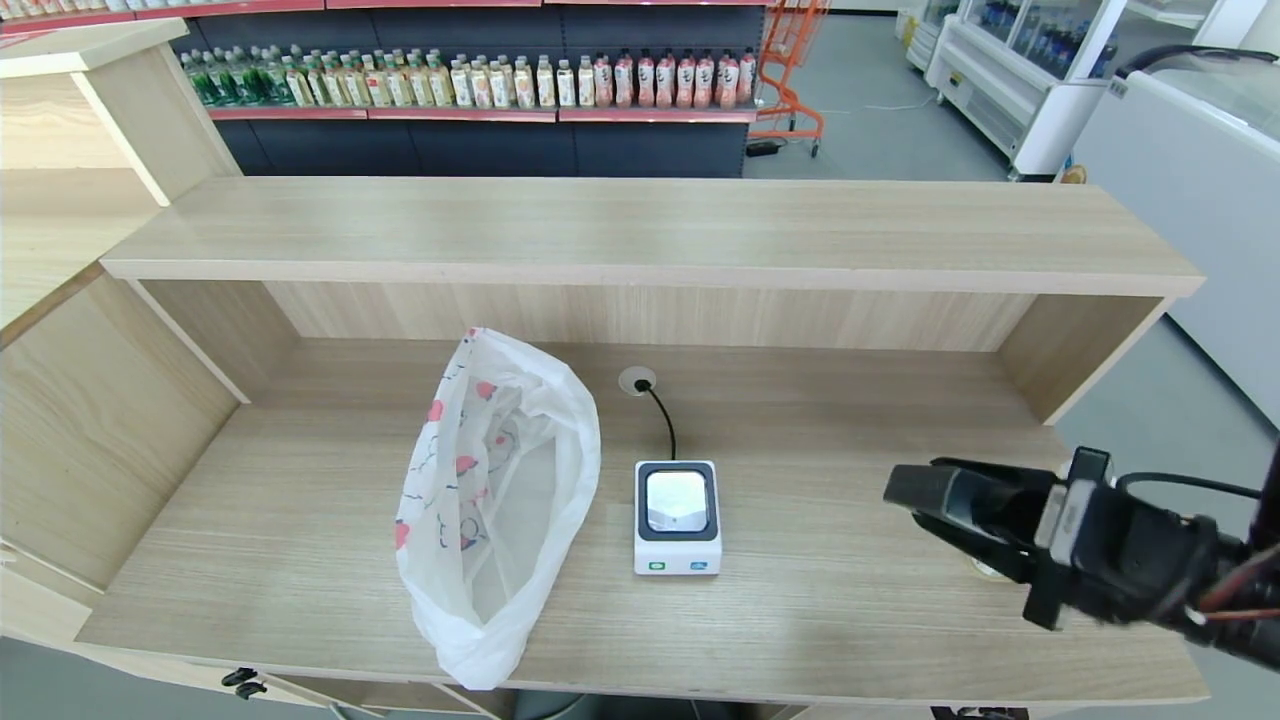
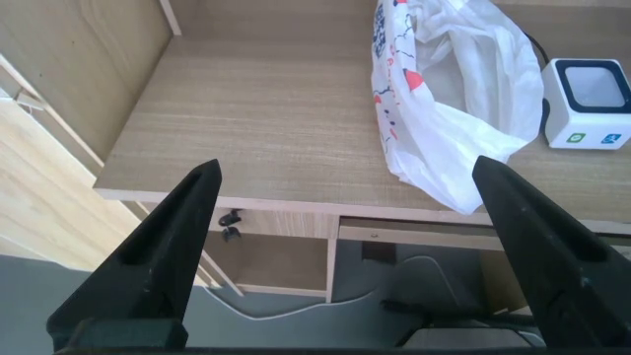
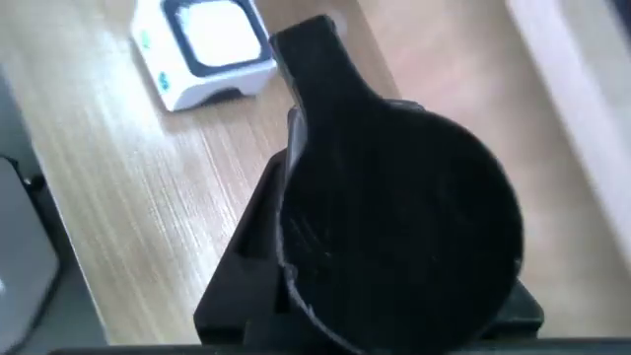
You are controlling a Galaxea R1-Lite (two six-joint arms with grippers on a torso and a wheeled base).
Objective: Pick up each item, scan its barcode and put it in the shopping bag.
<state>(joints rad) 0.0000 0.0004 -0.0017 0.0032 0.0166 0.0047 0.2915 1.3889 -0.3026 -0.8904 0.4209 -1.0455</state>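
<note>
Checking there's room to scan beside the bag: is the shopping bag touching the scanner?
Apart. The head view shows a strip of bare counter between the shopping bag and the scanner.

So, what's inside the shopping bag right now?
Through its open mouth, the shopping bag shows only its own printed plastic, no items. The crumpled near end at the counter edge is in plain view.

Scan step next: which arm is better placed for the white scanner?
Right, probably. The right hand hangs over the wooden counter near the white box scanner; the open left hand sits off the counter's front edge, past the white plastic shopping bag.
</note>
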